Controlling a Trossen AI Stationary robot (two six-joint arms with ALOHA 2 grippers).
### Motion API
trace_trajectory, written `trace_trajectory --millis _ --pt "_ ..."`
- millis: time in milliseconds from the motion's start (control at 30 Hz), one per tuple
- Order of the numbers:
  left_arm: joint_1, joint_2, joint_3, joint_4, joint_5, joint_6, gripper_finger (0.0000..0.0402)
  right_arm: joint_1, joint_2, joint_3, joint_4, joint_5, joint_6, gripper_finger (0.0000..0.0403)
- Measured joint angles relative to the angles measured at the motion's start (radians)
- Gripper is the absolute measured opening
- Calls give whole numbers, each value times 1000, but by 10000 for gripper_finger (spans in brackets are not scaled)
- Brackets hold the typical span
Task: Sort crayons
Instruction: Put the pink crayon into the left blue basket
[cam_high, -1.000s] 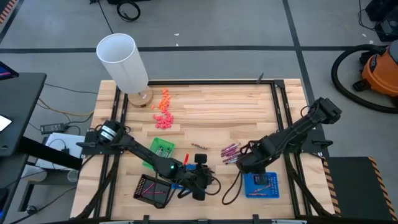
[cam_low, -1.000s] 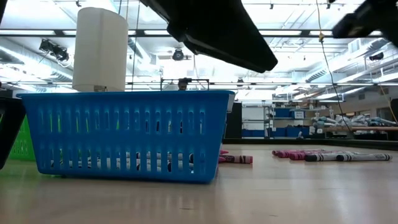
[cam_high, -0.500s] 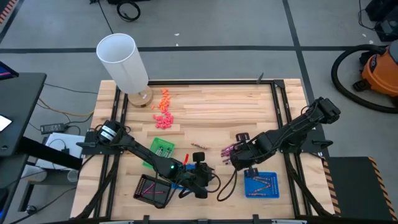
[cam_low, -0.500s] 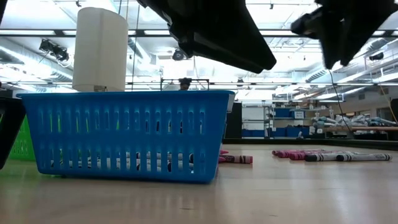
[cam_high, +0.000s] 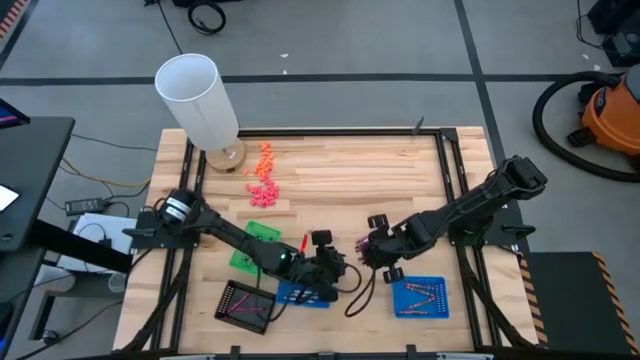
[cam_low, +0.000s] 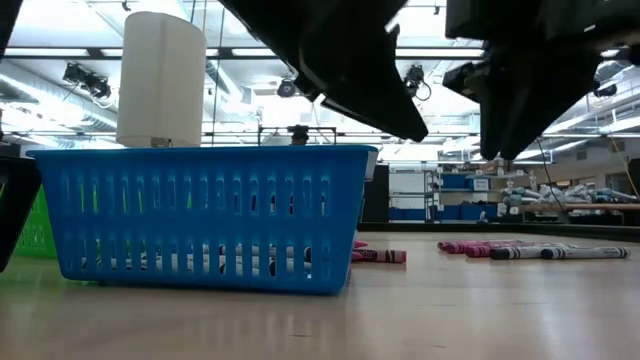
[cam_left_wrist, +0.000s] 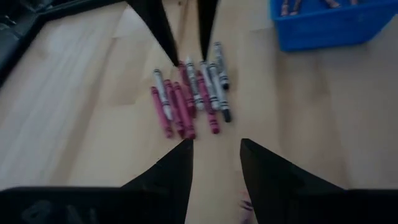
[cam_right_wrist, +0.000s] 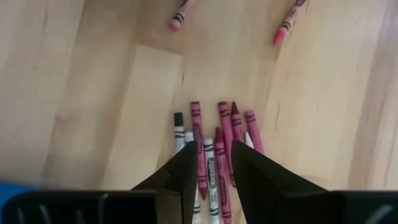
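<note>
Crayons (cam_right_wrist: 211, 149) lie in a small loose heap on the bare wood of the table (cam_high: 340, 170), between the two arms and beside the right blue tray (cam_high: 420, 297). I think they lie there as the unsorted stock, and the trays along the near edge receive them by colour: the right blue tray already holds several reddish sticks, and the black tray (cam_high: 245, 305) holds some pink ones. A green tray (cam_high: 262, 236) and a second blue tray (cam_high: 300, 295) sit partly under the left arm.

The right hand (cam_right_wrist: 208, 163) hangs directly over the heap with its fingers apart and nothing between them. In its wrist view the two dark tips stand on either side of a white crayon and a pink one, so it seems ready to pick one.

The left hand (cam_left_wrist: 214, 162) is over bare wood beside the second blue tray, a little away from the heap, fingers apart and empty. A single red crayon (cam_high: 304, 243) lies alone near it.
</note>
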Motion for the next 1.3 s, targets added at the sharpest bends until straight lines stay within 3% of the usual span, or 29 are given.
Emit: trace_trajectory --millis 267,467,667,833,1300 --pt "74 0 0 -101 19 15 142 -31 -1 -55 56 3 -36 106" --pt "160 0 0 -285 176 -18 142 -31 -1 -136 199 38 -76 105" --pt "228 0 0 -362 254 -13 142 -31 -1 -211 383 54 -90 105" --pt "281 0 0 -411 429 -14 142 -31 -1 -256 507 56 -95 105" --pt "314 0 0 -467 458 118 142 -31 -1 -402 863 86 -102 105"
